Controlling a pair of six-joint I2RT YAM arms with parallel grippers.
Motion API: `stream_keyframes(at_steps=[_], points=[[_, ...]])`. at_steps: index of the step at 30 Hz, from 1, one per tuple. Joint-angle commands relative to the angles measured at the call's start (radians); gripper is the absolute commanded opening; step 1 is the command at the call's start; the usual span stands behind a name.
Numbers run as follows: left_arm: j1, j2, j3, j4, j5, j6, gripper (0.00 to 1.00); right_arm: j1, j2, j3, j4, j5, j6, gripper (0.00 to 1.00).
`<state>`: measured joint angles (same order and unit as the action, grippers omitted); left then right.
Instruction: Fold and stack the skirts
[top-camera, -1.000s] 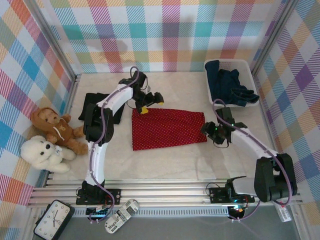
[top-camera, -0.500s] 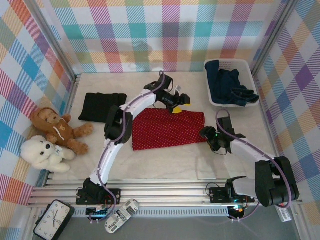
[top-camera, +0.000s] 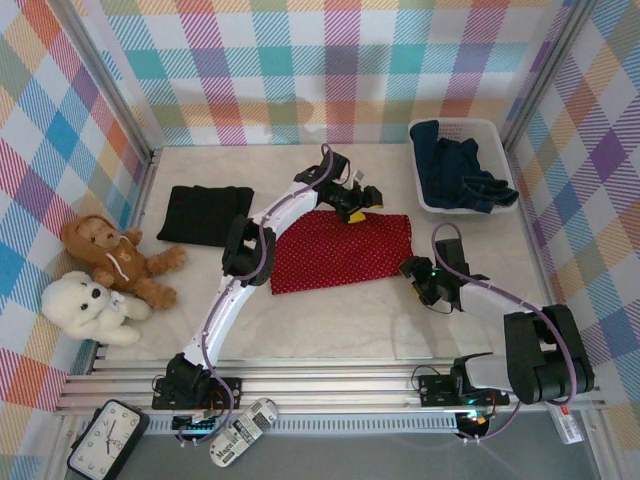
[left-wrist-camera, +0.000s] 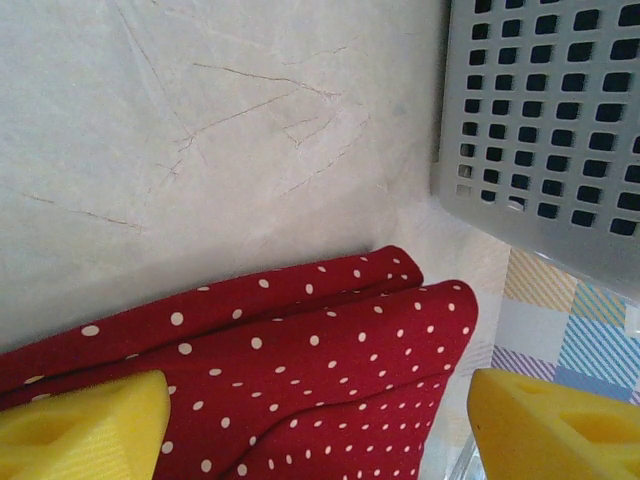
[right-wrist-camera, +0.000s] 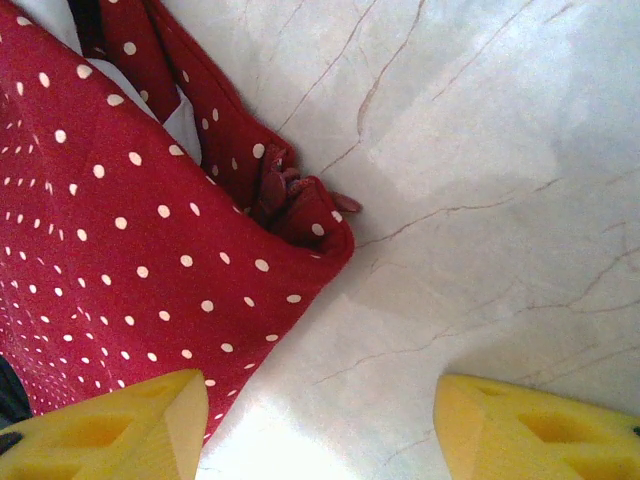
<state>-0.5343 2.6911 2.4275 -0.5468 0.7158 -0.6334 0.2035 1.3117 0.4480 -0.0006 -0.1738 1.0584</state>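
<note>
Both released: left end effector (left-wrist-camera: 315, 420) is crossing to red skirt's (top-camera: 340, 250) far corner opposite right end effector (right-wrist-camera: 320, 425); we are beginning folding.

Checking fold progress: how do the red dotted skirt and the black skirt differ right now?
The red dotted skirt carries white dots; the black skirt is plain. The red dotted skirt lies central and covers more area; the black skirt sits at the left as a smaller rectangle. Both lie flat on the table.

Lettering on the remote (top-camera: 243, 428) and clock (top-camera: 108, 438) is unreadably small.
</note>
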Motion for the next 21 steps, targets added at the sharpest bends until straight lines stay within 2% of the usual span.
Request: stream_keyframes(at_steps=[1,13,21], points=[[0.001,0.055,0.002,-0.085,-0.045,0.044,0.79,0.017,0.048,-0.009,0.277,-0.035,-0.019,0.63],[0.0,0.033,-0.028,-0.113,-0.048,0.082,0.79,0.017,-0.084,-0.028,0.205,0.114,-0.012,0.64],[0.002,0.028,-0.032,-0.112,-0.044,0.081,0.8,0.017,-0.038,-0.018,0.196,0.124,-0.012,0.64]])
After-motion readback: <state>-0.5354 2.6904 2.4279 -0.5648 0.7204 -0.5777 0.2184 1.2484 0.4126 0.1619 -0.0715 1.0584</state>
